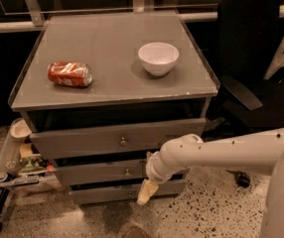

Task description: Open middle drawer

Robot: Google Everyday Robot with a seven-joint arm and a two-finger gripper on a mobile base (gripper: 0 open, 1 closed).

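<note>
The grey cabinet has three drawer fronts stacked below its top. The middle drawer (95, 173) is a shallow grey panel with a small round metal knob (127, 172), and its front sits about level with the other two. My gripper (146, 192) hangs from the white arm (216, 151) that reaches in from the right. It points down in front of the cabinet, just right of and below the middle drawer's knob, over the right part of the bottom drawer (107, 194). It holds nothing that I can see.
A red soda can (69, 74) lies on its side and a white bowl (158, 58) stands on the cabinet top (112, 43). A black office chair (253, 68) stands to the right. A rack with small items (15, 162) stands at the left. The floor is speckled.
</note>
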